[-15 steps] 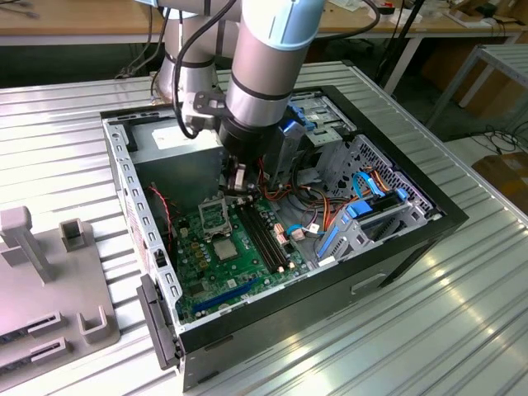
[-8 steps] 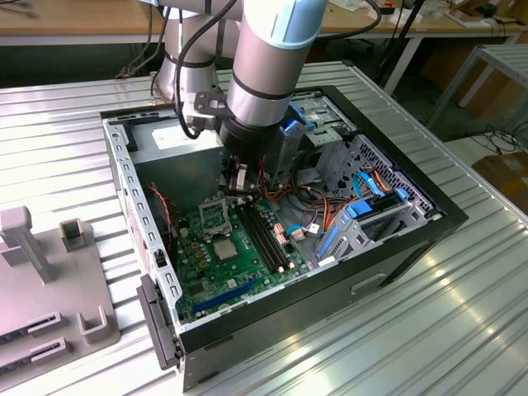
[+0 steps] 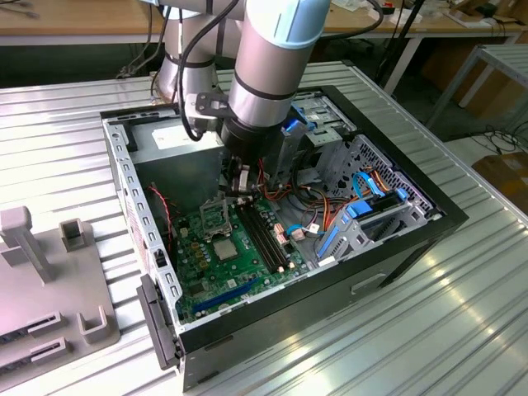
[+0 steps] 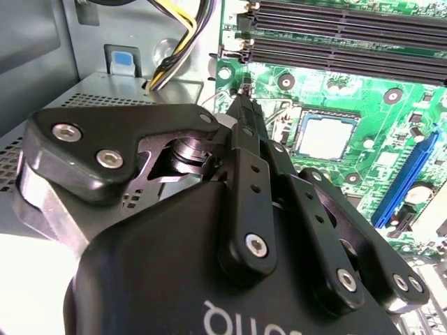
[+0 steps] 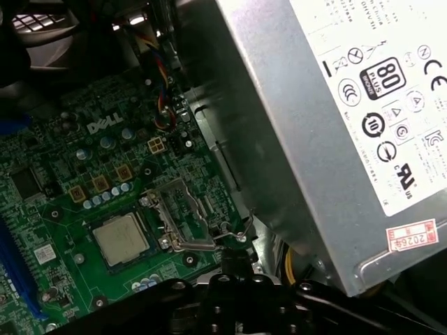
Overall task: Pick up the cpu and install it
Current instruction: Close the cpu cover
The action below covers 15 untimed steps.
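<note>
The cpu [image 3: 224, 247] lies flat in its socket on the green motherboard, silver top up, seen in both wrist views [image 4: 326, 136] [image 5: 121, 239]. The socket's metal frame [image 5: 183, 216] stands swung open beside it, toward the power supply. My gripper [image 4: 244, 96] hangs inside the case over the frame side of the socket, its black fingers pressed together to a narrow tip. That tip [image 5: 234, 257] is right at the thin wire lever [image 5: 236, 234] of the socket; I cannot tell if it touches. Nothing shows between the fingers. In the exterior view the gripper [image 3: 239, 191] is just beyond the socket.
The open computer case [image 3: 429, 216] sits on a ribbed metal table. A grey power supply [image 5: 335, 125] stands close beside my gripper. Black memory slots [image 3: 264, 235], loose cables [image 3: 309, 198] and a blue-tabbed drive cage [image 3: 371, 214] crowd the exterior view's right. A grey fixture [image 3: 49, 272] is outside the case.
</note>
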Motion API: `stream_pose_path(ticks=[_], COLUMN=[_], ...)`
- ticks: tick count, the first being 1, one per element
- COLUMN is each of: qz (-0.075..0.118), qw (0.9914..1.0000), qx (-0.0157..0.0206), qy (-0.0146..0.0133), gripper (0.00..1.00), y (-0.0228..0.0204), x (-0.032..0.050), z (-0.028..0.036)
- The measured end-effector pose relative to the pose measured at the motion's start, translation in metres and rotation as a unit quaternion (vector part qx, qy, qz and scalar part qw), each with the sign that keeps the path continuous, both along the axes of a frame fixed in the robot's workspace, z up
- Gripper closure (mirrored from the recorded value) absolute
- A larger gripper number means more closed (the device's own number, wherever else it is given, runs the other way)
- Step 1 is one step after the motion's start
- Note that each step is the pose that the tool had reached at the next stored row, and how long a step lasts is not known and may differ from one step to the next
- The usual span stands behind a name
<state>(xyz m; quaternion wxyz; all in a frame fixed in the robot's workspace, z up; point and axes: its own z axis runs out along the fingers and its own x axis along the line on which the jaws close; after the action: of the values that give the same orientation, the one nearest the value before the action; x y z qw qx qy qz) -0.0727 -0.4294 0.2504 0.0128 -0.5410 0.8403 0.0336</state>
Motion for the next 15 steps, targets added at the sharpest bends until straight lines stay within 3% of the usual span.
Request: stream_pose_path(ticks=[15], qz=[0.022], qw=[0.99976], qx=[0.0], qy=[0.0], gripper=[0.89], y=[-0.0095], x=[0.0], z=[0.0033])
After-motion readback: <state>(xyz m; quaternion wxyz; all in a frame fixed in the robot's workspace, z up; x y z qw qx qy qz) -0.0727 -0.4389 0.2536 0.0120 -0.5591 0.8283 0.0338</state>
